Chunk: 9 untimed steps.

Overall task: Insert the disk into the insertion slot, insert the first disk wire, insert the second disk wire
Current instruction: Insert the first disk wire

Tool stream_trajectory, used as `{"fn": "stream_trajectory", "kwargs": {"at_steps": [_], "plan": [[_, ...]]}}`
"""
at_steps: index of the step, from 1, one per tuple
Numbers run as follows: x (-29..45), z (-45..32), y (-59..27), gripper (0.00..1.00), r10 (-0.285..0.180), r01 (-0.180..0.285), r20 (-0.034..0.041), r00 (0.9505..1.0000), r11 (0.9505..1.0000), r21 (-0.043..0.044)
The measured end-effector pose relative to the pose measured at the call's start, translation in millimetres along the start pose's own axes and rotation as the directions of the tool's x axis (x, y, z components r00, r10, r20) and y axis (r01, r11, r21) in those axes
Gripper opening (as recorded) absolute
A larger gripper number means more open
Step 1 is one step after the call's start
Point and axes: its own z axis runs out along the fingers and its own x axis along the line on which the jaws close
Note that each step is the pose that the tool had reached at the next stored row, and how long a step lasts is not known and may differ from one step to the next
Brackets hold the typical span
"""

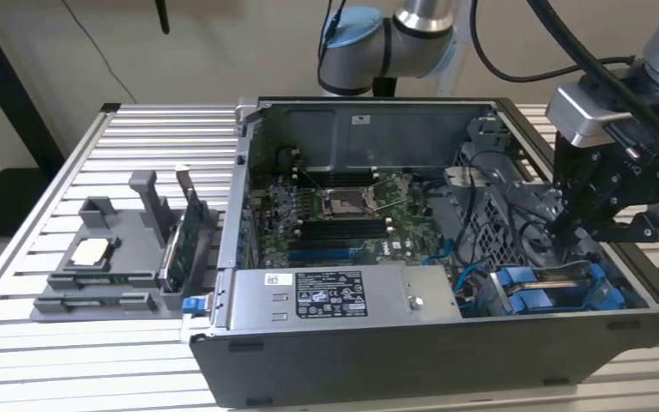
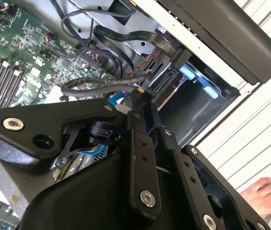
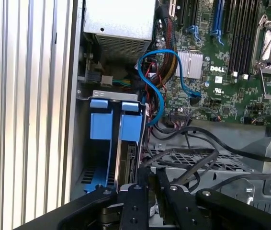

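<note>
Disk (image 1: 553, 279) in its blue frame sits down in the insertion slot (image 2: 193, 108), at the near corner of the open computer case (image 1: 421, 360) on the exterior view's right; case stands on the slatted worktop (image 1: 78, 154). Gripper (image 1: 561, 230) hangs just over the slot's far end, tips drawn together, pinching the end of a black cable (image 2: 102, 84); green motherboard (image 1: 341, 215) lies toward the exterior view's left.

In the first wrist view the pincer (image 3: 153, 175) covers the end of the disk (image 3: 131, 127) nearest it. In the second wrist view a person's hand (image 2: 262, 194) beside the pincer is cut off by the picture's edge.
</note>
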Motion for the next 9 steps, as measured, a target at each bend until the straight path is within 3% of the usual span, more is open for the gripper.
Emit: {"fn": "stream_trajectory", "kwargs": {"at_steps": [4, 9], "plan": [[1.7, 0.8, -0.8, 0.19, 0.000, 0.000, -0.0002, 1.0000, 1.0000, -0.0019], [5.0, 3.0, -3.2, 0.19, 0.001, -0.001, -0.0002, 1.0000, 0.9999, -0.0112]]}}
